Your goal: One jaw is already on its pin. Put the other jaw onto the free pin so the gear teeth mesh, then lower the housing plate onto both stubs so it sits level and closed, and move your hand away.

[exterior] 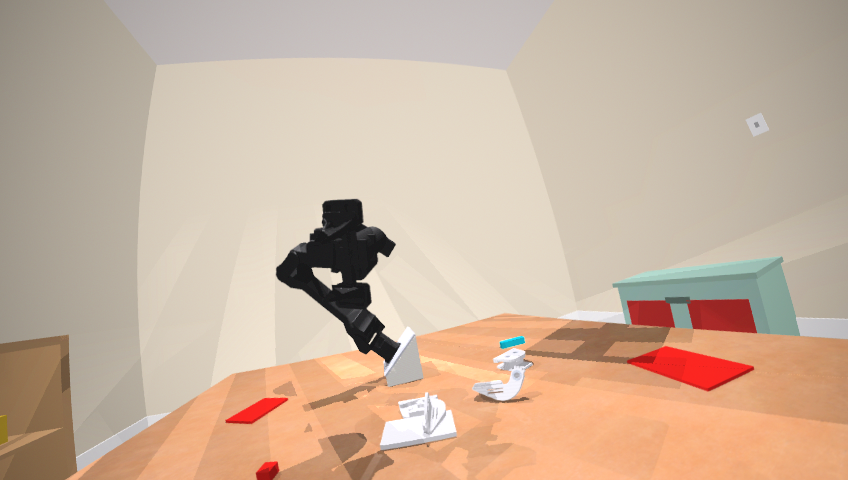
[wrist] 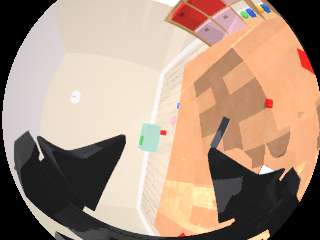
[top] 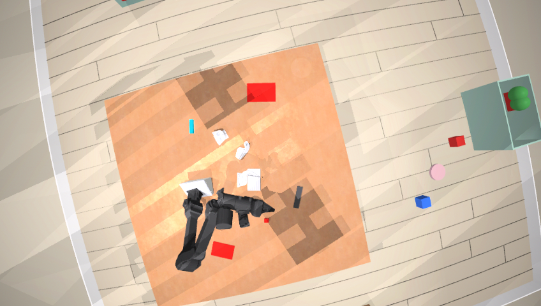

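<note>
The white base [top: 254,184] [exterior: 401,435] lies on the table, with one white jaw [top: 241,179] at its left side in the top view. The pins and teeth are too small to tell. The other white jaw [top: 240,152] [exterior: 503,390] lies loose on the table, apart from the base. The small white housing plate [top: 219,136] [exterior: 509,356] lies farther off, beyond the loose jaw. My gripper [top: 270,209] [wrist: 168,147] is wide open and empty, raised above the table and pointing sideways, away from all the white parts.
A cyan bar [top: 191,126] [exterior: 512,342] lies near the housing plate. A dark grey bar [top: 298,197] [wrist: 220,132] and a small red block [top: 266,220] [exterior: 267,470] [wrist: 269,103] are near the gripper's side. Two flat red rectangles [top: 261,92] [top: 222,250] lie on the table.
</note>
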Available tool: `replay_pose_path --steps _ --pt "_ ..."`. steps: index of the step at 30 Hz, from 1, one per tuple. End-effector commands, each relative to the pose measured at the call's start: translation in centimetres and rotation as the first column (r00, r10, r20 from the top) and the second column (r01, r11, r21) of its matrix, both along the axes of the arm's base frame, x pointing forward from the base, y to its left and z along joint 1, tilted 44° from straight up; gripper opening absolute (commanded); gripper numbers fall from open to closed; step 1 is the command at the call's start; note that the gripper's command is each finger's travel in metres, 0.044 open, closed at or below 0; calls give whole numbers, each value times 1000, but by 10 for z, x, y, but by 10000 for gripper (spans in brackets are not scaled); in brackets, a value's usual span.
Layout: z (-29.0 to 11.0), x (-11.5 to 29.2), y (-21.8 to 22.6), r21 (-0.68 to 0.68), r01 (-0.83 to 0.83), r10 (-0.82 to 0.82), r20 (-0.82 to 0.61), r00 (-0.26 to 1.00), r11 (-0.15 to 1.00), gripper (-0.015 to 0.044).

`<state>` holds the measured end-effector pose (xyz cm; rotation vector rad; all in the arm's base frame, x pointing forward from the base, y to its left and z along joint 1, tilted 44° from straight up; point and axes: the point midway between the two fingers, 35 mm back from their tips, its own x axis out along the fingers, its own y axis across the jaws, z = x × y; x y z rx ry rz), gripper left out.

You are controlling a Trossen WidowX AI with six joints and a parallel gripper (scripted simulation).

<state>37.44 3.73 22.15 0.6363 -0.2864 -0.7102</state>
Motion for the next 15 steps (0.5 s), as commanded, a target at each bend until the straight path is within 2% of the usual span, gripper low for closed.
replay_pose_path --steps 1,15 --pt "0 0 0 0 0 0 0 1000 1000 426" --pt "0 0 0 0 0 0 0 1000 1000 59"
